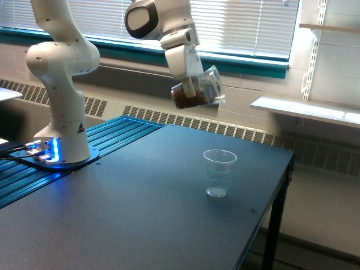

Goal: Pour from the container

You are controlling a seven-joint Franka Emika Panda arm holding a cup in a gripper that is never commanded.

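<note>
The claw (191, 89) is pinching the container (198, 90), which hangs in the air high above the surface (129, 208), up at about eleven o'clock from the small cup (219, 172) that stands on it, and well apart from that cup. The container is tilted, its open mouth turned toward three o'clock, with a dark brown granular load settled in its lower part. It looks like thin clear plastic, so I judge it light and somewhat springy: a hard squeeze could bow the wall, and the smooth sides could slip, so a hold low on the wall near the stiffer base seems safest. The loose fill will probably shift suddenly once the tilt grows. The claw's fingers are mostly hidden behind the container and the arm's white housing, and the container's rim shows against the teal sill and the wall below the window blinds.
</note>
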